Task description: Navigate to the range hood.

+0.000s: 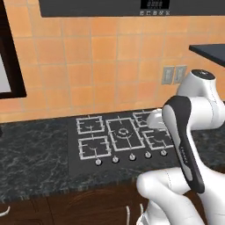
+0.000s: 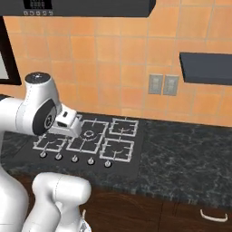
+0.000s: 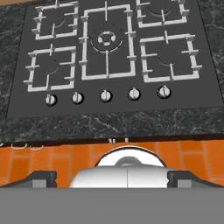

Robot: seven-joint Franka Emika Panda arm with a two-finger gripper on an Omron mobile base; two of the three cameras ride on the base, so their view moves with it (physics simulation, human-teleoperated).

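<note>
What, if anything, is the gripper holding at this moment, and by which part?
Nothing is held. In the hand view the fingertips stand wide apart with nothing between them, in front of the cooktop.

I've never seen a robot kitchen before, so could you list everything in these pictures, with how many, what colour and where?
range hood: one, dark grey-black, on the wall above the cooktop.
cooktop: one, black with white grates, set in the counter.
knobs: five, silver-grey, in a row along the cooktop's front.
counter: one, dark marbled.
wall tiles: orange, behind the counter.
outlet plates: two, grey, on the tiles right of the cooktop.
shelf: one, dark, on the wall at right.
window: one, dark-framed, at left.
cabinet fronts: dark brown, white handles, below the counter.
arm: one, white with dark joints, in front of the cooktop.
</note>
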